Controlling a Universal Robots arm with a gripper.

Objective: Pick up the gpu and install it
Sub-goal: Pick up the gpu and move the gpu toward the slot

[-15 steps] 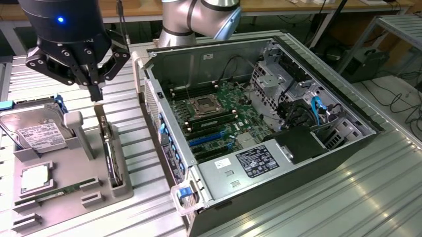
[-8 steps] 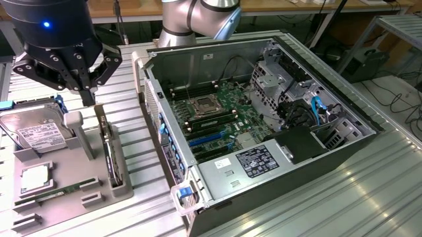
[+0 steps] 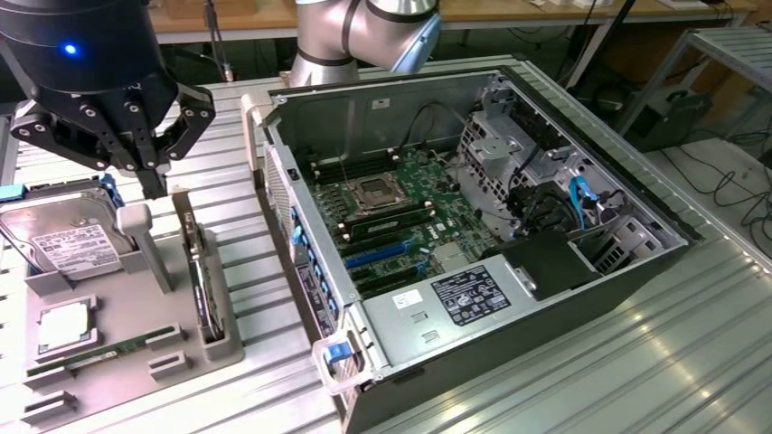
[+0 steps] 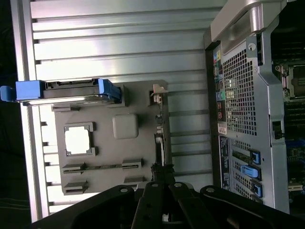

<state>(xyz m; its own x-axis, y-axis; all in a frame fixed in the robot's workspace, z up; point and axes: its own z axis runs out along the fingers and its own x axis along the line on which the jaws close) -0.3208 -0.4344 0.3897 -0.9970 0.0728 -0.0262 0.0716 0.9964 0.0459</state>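
Observation:
The gpu (image 3: 202, 276) stands on its long edge in a slot of the grey parts tray (image 3: 127, 384), at the tray's side nearest the open computer case (image 3: 362, 99). In the wrist view the gpu (image 4: 159, 140) is seen edge-on as a thin dark strip with its silver bracket at the far end. My gripper (image 3: 154, 183) hangs well above the tray near one end of the card, shut, with nothing between its fingers. The gripper (image 4: 162, 177) lines up over the card's near end in the wrist view. The case lies open with the motherboard (image 3: 392, 208) and its blue slots exposed.
On the tray lie a silver hard drive (image 3: 67, 237) in a blue carrier, a processor (image 3: 61, 325), a green memory stick (image 3: 108, 348) and a white post (image 3: 139, 237). The slatted metal table (image 3: 579, 362) runs around the case. The case's perforated rear wall (image 4: 240, 95) stands beside the tray.

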